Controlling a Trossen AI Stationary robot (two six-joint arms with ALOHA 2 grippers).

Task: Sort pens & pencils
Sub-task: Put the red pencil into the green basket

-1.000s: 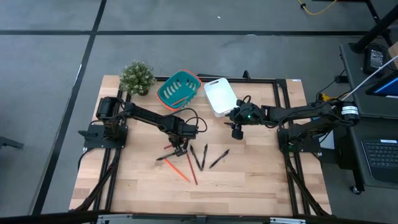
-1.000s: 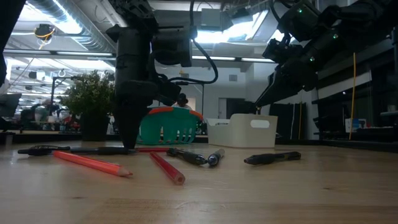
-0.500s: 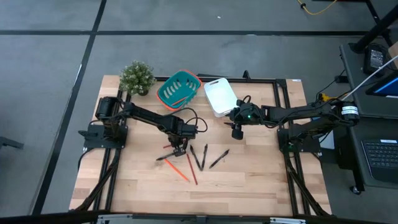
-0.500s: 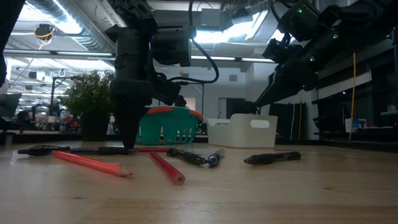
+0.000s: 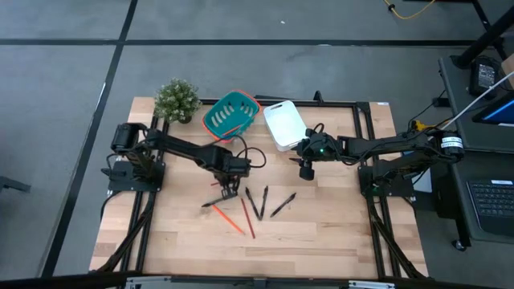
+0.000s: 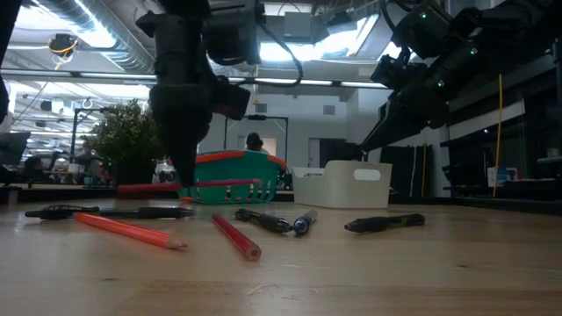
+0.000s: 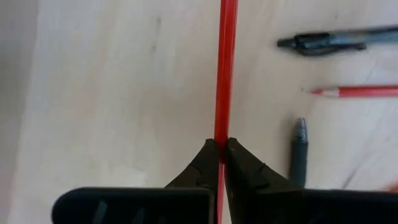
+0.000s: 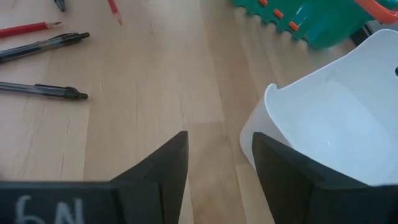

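My left gripper (image 5: pixel 227 191) hangs over the table's middle, shut on a red pencil (image 6: pixel 211 185). Two more red pencils (image 5: pixel 229 218) (image 5: pixel 247 217) lie flat on the wood just nearer than it. Several black pens lie flat around them: one (image 5: pixel 215 202) to the left and three (image 5: pixel 250 200) (image 5: pixel 264 195) (image 5: pixel 283 205) to the right. My right gripper (image 8: pixel 217 162) is open. It hovers beside the white bin (image 5: pixel 284 123), right of the pens, and touches nothing. My left gripper pinches the red pencil's shaft (image 7: pixel 222 134) between its two fingertips (image 7: pixel 239 160), coming from above and pointing down, with the fingers across the pencil. The pencil is lifted clear of the table and lies about level below the fingers (image 6: pixel 187 175).
A teal basket (image 5: pixel 231 115) and the white bin stand at the far middle of the table, with a small potted plant (image 5: pixel 177 99) at the far left. Bare wood lies toward the near edge and on both sides. A person shows far off in the room (image 6: pixel 254 143).
My left gripper has risen from the table and shifted slightly toward the far left, staying shut. The red pencil, which lay on the wood under it, has come up with it and now hangs level above the pens.
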